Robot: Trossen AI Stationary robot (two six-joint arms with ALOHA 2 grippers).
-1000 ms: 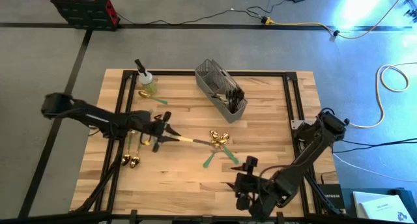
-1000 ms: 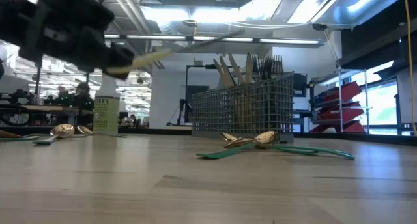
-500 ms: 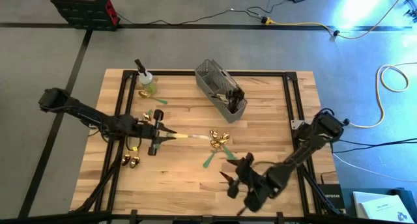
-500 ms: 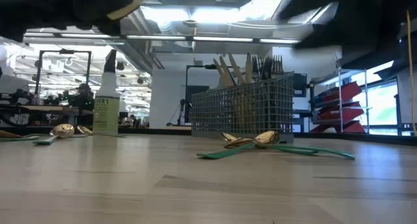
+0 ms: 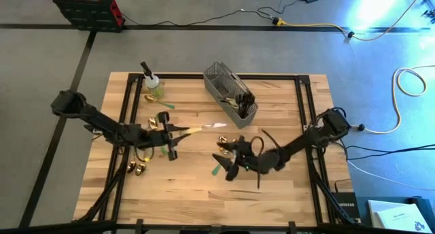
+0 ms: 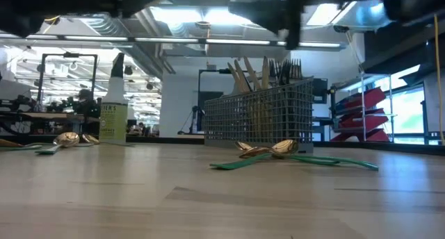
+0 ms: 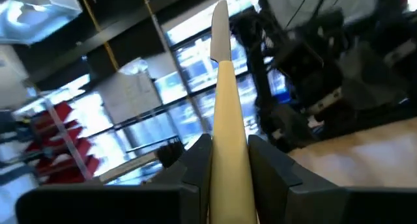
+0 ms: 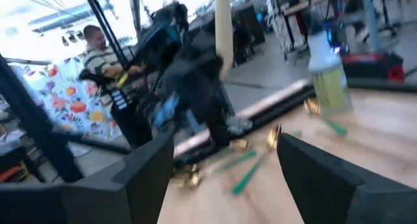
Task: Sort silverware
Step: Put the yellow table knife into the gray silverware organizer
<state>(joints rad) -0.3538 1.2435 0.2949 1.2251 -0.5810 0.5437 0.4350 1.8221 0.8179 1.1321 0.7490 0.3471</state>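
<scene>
My left gripper (image 5: 177, 132) is shut on a cream-handled piece of silverware (image 5: 200, 128), held above the table's middle with its metal end (image 5: 220, 125) pointing toward the right. My right gripper (image 5: 224, 160) stands open and level just near of a small heap of gold spoons (image 6: 268, 149) and green-handled pieces (image 5: 217, 169) lying flat on the wood; nothing is between its fingers (image 8: 151, 175). In the right wrist view the cream-handled piece (image 8: 223, 28) shows ahead. More gold spoons (image 5: 136, 168) lie near the left front. My left gripper pinches the cream handle (image 7: 228, 152) between its two fingers (image 7: 195, 165), which lie along the handle. They come from the table's left, slanting a little upward. The piece is lifted clear of the table, its metal end (image 7: 219, 15) sticking out past the fingertips.
A grey wire-mesh caddy (image 5: 231, 98) holding dark silverware stands at the far middle. A spray bottle with green liquid (image 5: 151, 84) stands at the far left, a gold spoon (image 5: 149, 98) and a green piece (image 5: 166, 106) beside it. A person (image 8: 104, 55) shows beyond the table.
My left gripper has risen and tipped upward, swinging the cream-handled piece toward the far edge; its free end has lifted away from the gold spoons. My right gripper has come from the near edge toward the heap of spoons, rising a little and turning from pointing down to level.
</scene>
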